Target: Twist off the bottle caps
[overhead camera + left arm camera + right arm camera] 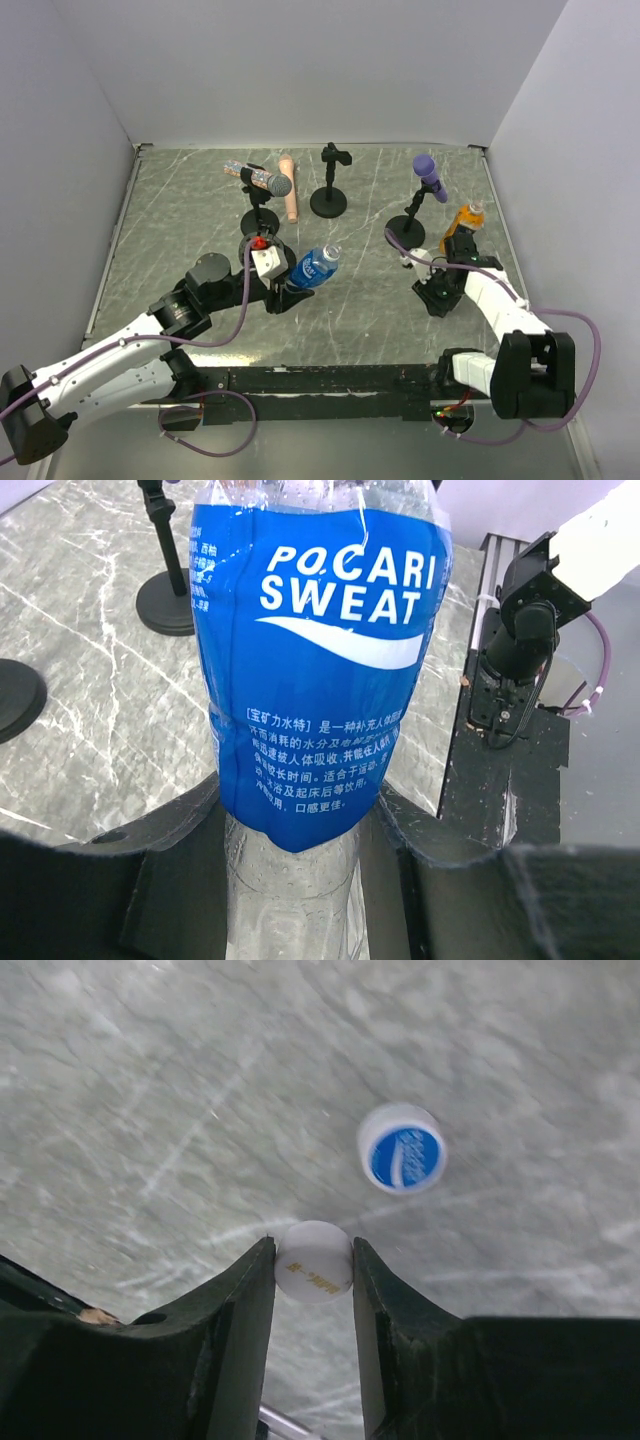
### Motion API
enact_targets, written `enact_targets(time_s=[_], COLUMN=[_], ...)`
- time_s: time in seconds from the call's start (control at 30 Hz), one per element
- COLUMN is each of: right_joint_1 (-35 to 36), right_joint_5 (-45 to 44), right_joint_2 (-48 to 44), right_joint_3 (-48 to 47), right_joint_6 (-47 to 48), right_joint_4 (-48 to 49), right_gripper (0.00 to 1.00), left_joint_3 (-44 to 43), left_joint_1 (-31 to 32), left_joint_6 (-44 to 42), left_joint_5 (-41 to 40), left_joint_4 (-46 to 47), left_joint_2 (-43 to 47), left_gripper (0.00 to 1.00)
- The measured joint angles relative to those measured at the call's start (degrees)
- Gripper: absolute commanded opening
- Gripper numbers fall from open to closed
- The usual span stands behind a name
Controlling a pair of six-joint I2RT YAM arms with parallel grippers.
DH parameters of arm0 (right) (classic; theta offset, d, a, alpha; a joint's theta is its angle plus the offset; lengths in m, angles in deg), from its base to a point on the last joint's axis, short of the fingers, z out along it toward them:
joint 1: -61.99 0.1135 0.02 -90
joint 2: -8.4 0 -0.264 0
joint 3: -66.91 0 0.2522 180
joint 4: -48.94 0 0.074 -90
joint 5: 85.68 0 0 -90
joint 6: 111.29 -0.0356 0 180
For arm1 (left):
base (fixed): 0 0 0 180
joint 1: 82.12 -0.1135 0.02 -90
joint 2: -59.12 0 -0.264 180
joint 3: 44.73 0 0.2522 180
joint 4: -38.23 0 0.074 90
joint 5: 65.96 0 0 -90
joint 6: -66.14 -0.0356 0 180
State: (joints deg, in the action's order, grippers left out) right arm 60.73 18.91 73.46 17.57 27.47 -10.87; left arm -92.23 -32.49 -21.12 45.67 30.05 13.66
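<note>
Your right gripper (312, 1247) was pinching a small white round plastic cap (315, 1266). One finger sat on each side of its rim, and the cap was right at the fingertips, clear of any bottle. Directly beneath it was the grey marbled table (150, 1080), and your next move looked to turn on that: the cap had only to go straight down.

A second cap, the white-rimmed round plastic cap with a blue top (402, 1148), was beyond the fingertips and off to their right in the wrist view, apart from the held one. That picture was blurred, but you could tell that it rested flat on the table. I judged you should set the white cap down short of it.

Your left gripper (300, 825) was clamped around the clear lower body of the blue-labelled clear plastic bottle (330, 650), holding it tilted above the table. Seen from above, the bottle's long axis ran from the left gripper toward the back and right of the table, neck end leading, and the left gripper was the nearer one to its mouth. You could not tell whether a cap sat on that neck. The orange plastic bottle (462, 224) was just beyond the right gripper, near the table's right edge.
</note>
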Motion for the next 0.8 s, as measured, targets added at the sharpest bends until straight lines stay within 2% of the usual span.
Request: enact_targets(time_s=[0.1,0.23,0.33,0.43,0.47,0.53,0.6,0.7,0.8], right_joint_1=[1.81,2.36,2.36,2.27,2.14,1.18,0.35,-0.13,1.31], right_joint_5=[0.33,0.04,0.04,0.7,1.42,4.61,8.85,18.91,30.23], right_joint_2=[2.86,4.33,4.07,3.13,2.69,1.29,-0.92,-5.9,-9.2], right_joint_3=[0.0,0.04,0.04,-1.29,-2.62,-8.85,-16.74,-27.8,-32.3], right_joint_6=[-1.44,-2.43,-2.93,-3.23,-3.17,-1.79,0.74,8.28,17.42], right_joint_4=[0.85,2.03,2.25,-0.39,-2.08,-7.89,-12.5,-18.21,-22.51], right_gripper=[0.47,0.59,0.61,0.63,0.68,0.81,0.99,0.99,0.99], left_joint_3=[0.52,1.44,1.66,1.66,1.66,1.64,1.62,1.36,0.35], left_joint_1=[0.0,0.0,0.0,0.0,0.07,0.35,0.98,2.14,2.73], left_joint_6=[0.37,1.2,1.42,1.62,1.75,2.47,2.58,2.47,2.36], left_joint_5=[0.15,0.42,0.66,1.27,1.55,2.14,2.58,2.99,3.26], left_joint_4=[0.7,1.14,1.2,2.23,2.86,4.46,5.77,6.86,7.32], left_joint_2=[0.02,0.37,0.31,-0.04,-0.37,-1.86,-4.15,-8.59,-12.79], left_gripper=[0.01,0.01,0.01,0.01,0.01,0.01,0.01,0.01,0.01])
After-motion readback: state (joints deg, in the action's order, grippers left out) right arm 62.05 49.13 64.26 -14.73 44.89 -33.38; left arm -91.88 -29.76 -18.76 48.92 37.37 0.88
